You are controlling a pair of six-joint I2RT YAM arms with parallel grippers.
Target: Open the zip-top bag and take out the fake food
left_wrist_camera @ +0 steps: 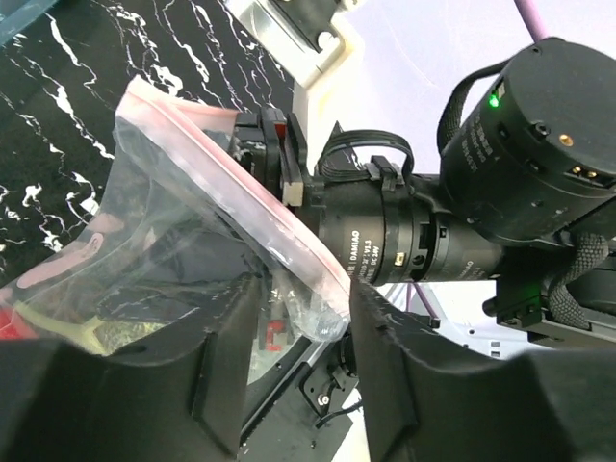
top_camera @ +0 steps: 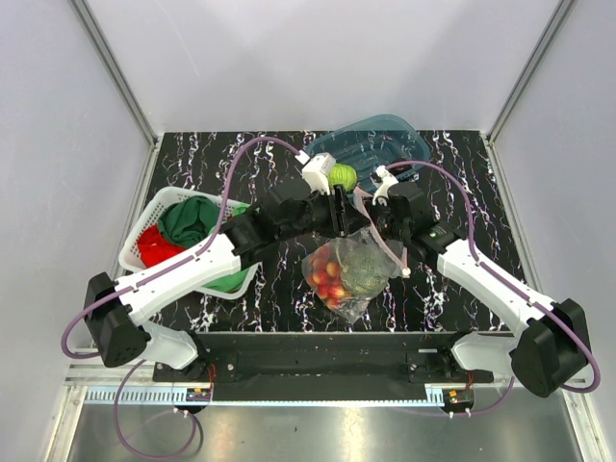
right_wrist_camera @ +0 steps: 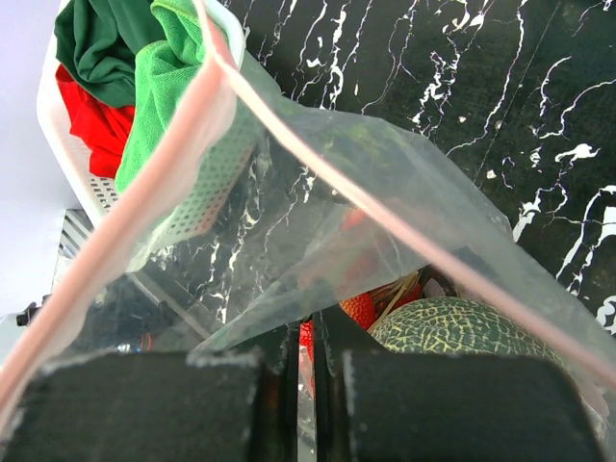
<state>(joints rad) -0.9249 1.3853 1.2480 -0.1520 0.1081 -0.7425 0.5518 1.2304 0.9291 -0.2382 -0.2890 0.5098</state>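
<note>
While the right gripper (right_wrist_camera: 300, 364) is shut on nothing inside the mouth of the bag (top_camera: 348, 277), the left gripper (left_wrist_camera: 300, 318) straddles one lip, jaws part open. Judged: opening step. Next, left must close and pull.

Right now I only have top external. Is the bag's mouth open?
Observer: Yes. The right wrist view shows the zip-top bag with its pink seal strips parted.
Operator: What's holding it?
Observer: Neither gripper. The right end effector is shut on nothing, inside the bag's mouth.
Operator: And the other arm?
Observer: The left end effector has its fingers apart, with the bag's rim lying in the gap.
</note>
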